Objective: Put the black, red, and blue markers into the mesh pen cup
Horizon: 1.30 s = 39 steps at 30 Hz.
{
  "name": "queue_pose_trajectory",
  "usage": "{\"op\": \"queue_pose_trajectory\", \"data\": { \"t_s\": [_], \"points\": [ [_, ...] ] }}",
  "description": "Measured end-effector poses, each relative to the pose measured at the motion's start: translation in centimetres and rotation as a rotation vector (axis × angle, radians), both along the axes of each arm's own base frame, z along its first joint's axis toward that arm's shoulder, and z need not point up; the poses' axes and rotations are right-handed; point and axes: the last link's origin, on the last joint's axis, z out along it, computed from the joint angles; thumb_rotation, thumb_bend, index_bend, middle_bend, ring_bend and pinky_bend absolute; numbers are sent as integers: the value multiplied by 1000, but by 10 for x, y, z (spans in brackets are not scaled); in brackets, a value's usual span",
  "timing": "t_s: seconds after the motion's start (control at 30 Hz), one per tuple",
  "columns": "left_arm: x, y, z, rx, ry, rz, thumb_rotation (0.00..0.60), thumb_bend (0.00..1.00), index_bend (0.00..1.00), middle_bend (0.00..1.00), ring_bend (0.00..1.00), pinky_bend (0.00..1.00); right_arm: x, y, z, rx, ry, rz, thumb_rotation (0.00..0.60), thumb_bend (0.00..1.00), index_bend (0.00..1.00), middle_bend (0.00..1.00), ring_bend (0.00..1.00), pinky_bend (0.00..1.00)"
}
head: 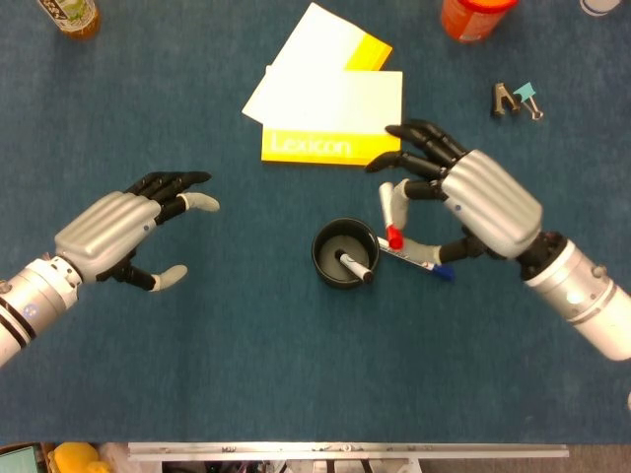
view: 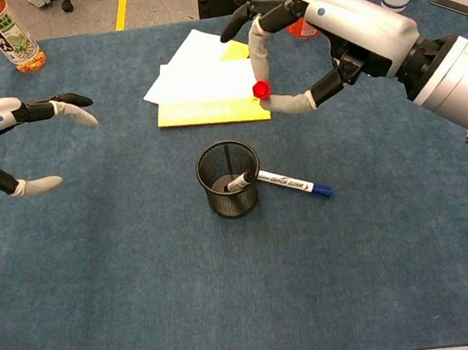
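Right hand pinches red marker, cap up, raised above and just behind mesh pen cup — judged lining up drop. Black marker already inside cup. Blue marker flat on worktop, touching cup's right side. Left hand empty, fingers spread, well left of cup.
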Motion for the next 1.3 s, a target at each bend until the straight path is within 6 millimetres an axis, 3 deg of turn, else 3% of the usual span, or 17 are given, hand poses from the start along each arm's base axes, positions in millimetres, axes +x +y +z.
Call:
{"op": "queue_pose_trajectory", "data": {
  "t_s": [0.5, 0.97, 1.03, 1.2, 1.3],
  "points": [
    [-2, 1, -1, 2, 8, 4, 600, 308, 186, 10, 0, 10, 9, 12, -26, 295, -127, -140, 600, 249, 657, 283, 68, 60],
    [-4, 2, -2, -1, 9, 8, 600, 308, 186, 9, 0, 10, 12, 5, -52, 348, -133, -157, 600, 250, 653, 275, 68, 60],
    [-4, 2, -2, -1, 9, 10, 600, 308, 186, 9, 0, 10, 12, 3, -56, 354, -125, -156, 600, 251, 599, 243, 66, 58],
    [-6, 2, -2, -1, 9, 14, 600, 308, 186, 9, 0, 10, 11, -1, -63, 363, -99, -146, 600, 243, 270, 119, 2, 5],
    [-6, 2, -1, 1, 7, 16, 600, 308, 185, 9, 0, 10, 11, -2, -63, 357, -95, -140, 600, 232, 165, 94, 0, 0]
  ]
}}
